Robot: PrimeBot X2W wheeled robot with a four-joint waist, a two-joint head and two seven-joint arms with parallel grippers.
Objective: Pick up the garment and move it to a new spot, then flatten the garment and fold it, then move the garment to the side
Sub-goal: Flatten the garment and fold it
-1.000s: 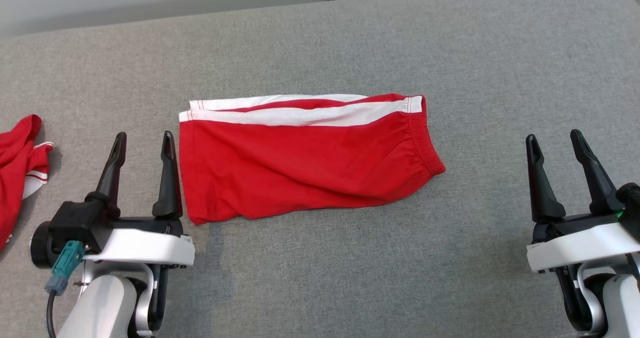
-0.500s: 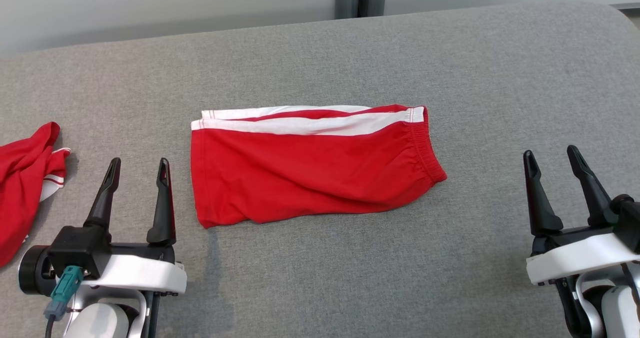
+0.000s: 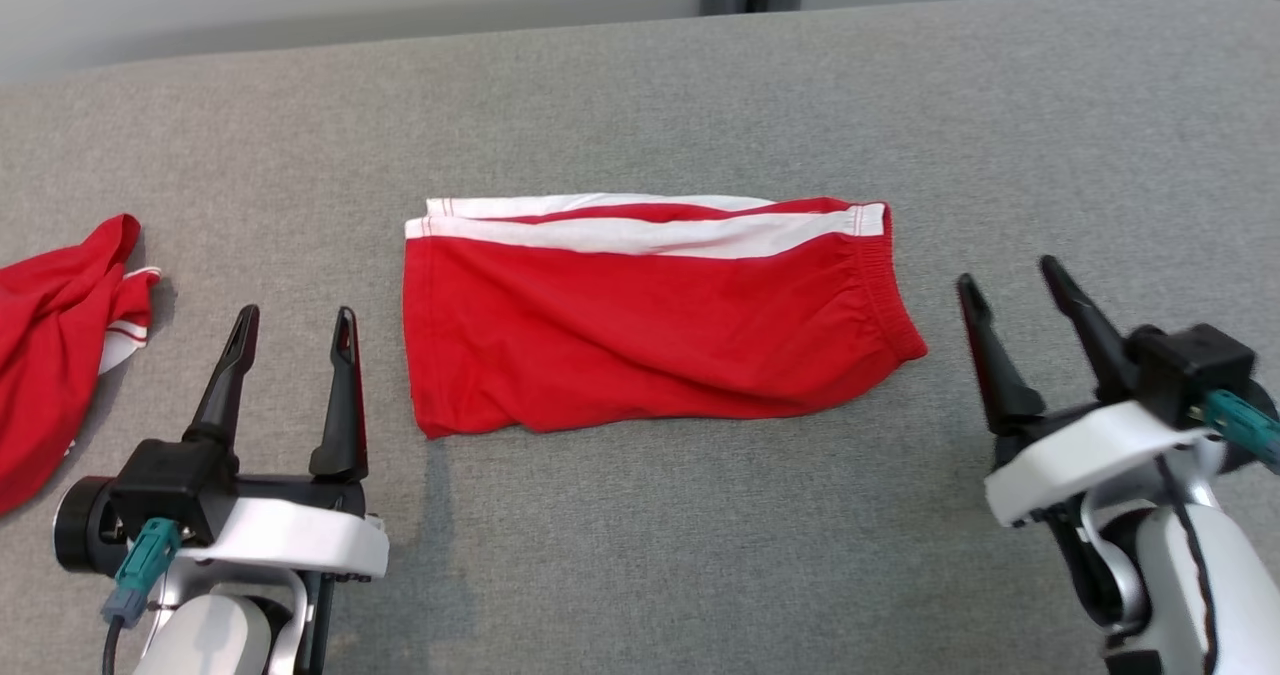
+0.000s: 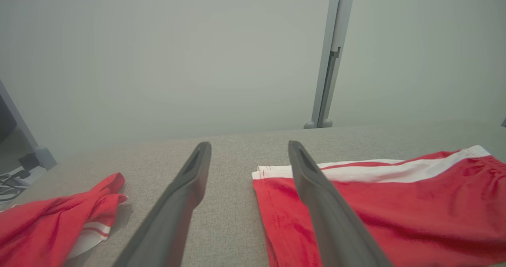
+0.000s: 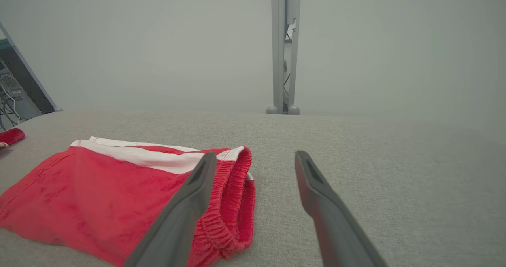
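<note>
Grip depth decides it: with the folded red-and-white fabric shorts (image 3: 650,335) centred on the grey cloth surface (image 3: 640,555), the left end effector (image 3: 297,313) and right end effector (image 3: 1005,273) (both spread open, empty) should pinch every layer at opposite ends.

Light bright, even, diffuse in all my views. I see soft faint shadow on grey surface (image 3: 640,555) just right of left gripper (image 3: 297,312), another along right edge of crumpled red cloth (image 3: 60,325). Right gripper (image 3: 1008,271) slightly smeared in head view. In wrist views, near fingers (image 4: 178,203) soft, wall (image 4: 158,61) hazy. Post (image 4: 330,61) leans in left wrist view: wide-angle distortion.
</note>
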